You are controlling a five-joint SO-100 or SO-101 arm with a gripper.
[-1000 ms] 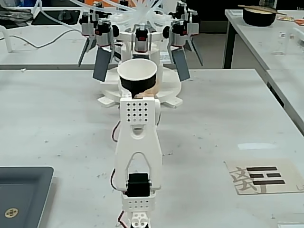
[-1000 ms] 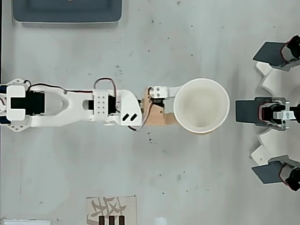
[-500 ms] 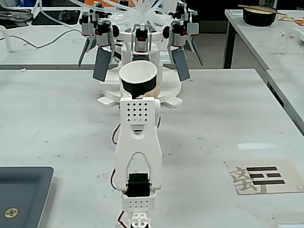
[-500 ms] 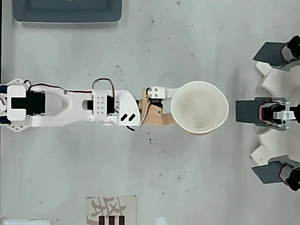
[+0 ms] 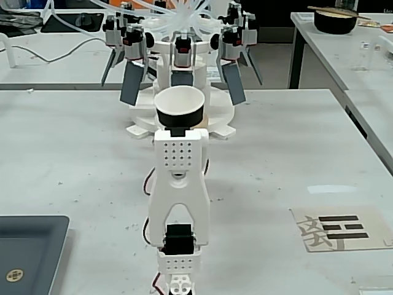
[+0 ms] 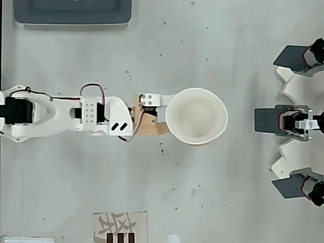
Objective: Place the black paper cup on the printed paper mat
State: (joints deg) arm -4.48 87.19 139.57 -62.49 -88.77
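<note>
Matte black outside, white inside with a white rolled rim, the black paper cup (image 5: 178, 108) sits upright in my gripper (image 6: 169, 116), mouth up, long axis vertical. My fingers are clamped on its wall. It hangs mid-table, well apart from the printed paper mat (image 5: 341, 228) at the near right of the fixed view.

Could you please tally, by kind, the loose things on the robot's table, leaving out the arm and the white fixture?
Black paper cups: 1, the black paper cup, upright and open side up at the arm's jaws.
Printed paper mats: 1, the printed paper mat, lying bare.
Dark grey trays: 1, the tray at the table's edge.
Total: 3.
</note>
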